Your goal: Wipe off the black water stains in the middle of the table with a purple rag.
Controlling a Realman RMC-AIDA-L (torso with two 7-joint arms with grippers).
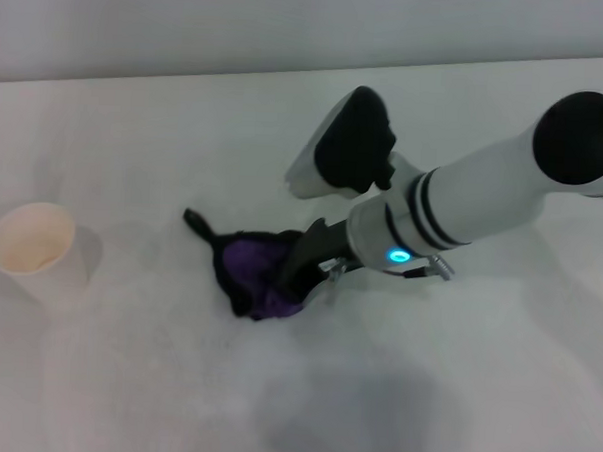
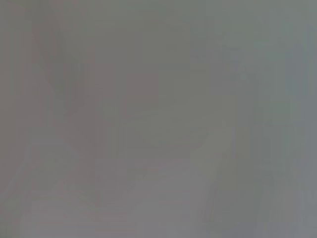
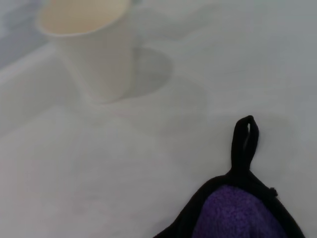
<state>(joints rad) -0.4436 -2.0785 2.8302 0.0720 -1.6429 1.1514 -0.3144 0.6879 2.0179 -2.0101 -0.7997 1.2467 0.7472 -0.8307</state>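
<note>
The right arm (image 1: 483, 189) is white with black joint caps, black bands and a glowing cyan light (image 1: 397, 256).

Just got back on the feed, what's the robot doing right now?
The right gripper is down on the small purple rag with black edging, which lies bunched on the white table near its middle. No black stain shows in any view, so it may be under the rag or already gone. A white paper cup stands upright well off to the robot's left, apart from the rag. The left arm is not seen.
</note>
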